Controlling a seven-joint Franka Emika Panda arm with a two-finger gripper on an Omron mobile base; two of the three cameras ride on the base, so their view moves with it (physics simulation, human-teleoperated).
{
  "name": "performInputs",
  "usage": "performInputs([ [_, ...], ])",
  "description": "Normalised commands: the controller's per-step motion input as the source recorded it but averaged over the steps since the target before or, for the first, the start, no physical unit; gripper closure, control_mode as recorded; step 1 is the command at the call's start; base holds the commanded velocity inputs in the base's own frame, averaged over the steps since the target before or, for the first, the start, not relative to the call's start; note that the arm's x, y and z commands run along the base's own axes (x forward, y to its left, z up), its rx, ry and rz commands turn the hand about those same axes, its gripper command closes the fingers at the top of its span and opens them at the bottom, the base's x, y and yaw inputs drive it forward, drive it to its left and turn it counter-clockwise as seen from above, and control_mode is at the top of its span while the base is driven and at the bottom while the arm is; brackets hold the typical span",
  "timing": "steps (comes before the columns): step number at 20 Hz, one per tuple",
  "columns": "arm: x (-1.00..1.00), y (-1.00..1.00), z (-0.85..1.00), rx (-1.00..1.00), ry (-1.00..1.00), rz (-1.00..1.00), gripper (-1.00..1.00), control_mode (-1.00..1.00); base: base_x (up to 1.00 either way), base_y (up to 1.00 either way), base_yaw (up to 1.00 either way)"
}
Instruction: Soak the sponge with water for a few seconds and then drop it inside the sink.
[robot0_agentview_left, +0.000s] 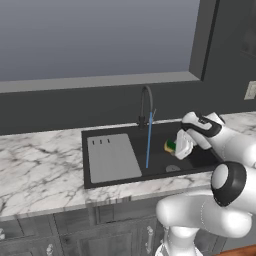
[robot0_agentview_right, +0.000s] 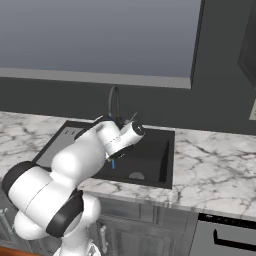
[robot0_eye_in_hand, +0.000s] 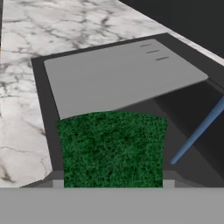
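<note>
The sponge, yellow with a dark green top, hangs over the black sink, with my gripper shut on it. The water falls as a thin blue stream from the dark arched faucet, a little to the left of the sponge and apart from it. In the hand view the sponge's green face sits between my gripper's tips, and the water slants past on its right. In the right base view my arm hides the sponge, and only a short bit of the water shows over the sink.
A light grey smooth drainboard covers the sink's left half. The round drain lies near the basin's front. Marble counter runs on both sides, with a dark wall and a window behind. A wall outlet sits at the right.
</note>
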Motion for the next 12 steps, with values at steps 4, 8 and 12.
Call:
performInputs([
  [4, 0.18, 0.0, 0.0, 0.0, 0.0, 0.0, 1.0, -1.0, 0.0, 0.0, 0.0],
  [8, 0.19, 0.0, -0.01, 0.0, 0.0, 0.0, 1.0, -1.0, 0.0, 0.0, 0.0],
  [12, 0.17, 0.0, -0.05, 0.0, 0.0, 0.0, 1.0, -1.0, 0.0, 0.0, 0.0],
])
